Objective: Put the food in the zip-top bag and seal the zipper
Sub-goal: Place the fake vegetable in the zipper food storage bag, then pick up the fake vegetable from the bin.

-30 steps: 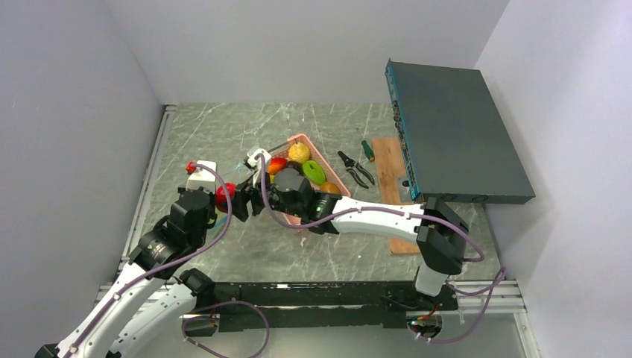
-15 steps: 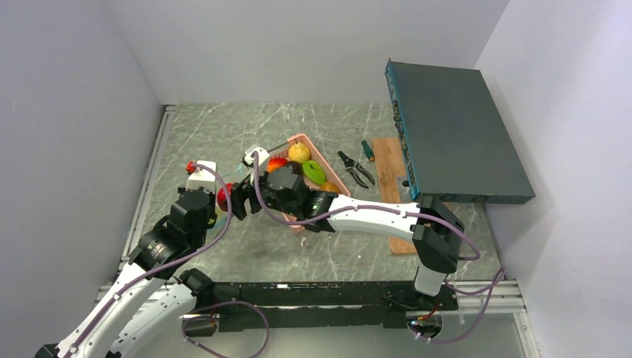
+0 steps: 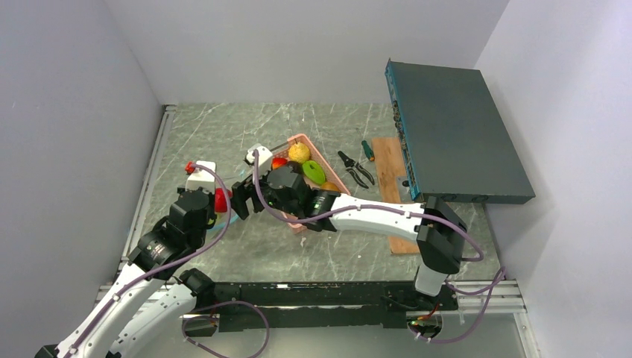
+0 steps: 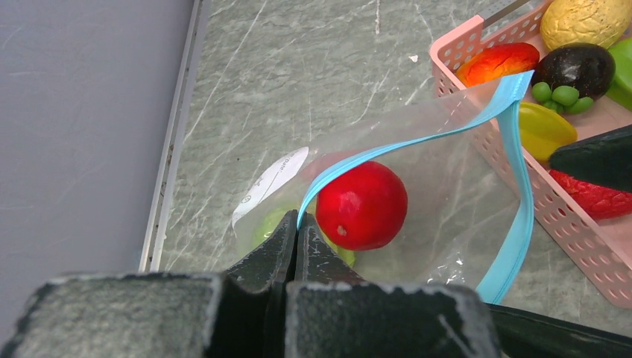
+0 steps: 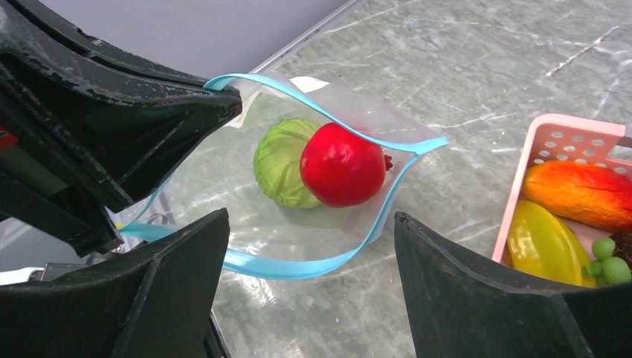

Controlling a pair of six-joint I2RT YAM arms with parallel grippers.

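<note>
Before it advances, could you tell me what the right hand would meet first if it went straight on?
The right hand would likely meet the open bag first, near its zipper, then the red fruit inside; depth is unclear.

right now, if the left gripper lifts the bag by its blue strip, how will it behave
Probably floppy: the zip-top bag is thin clear film, pinched only at the zipper by the left gripper, so it should sag. The red fruit is round and may roll inside.
</note>
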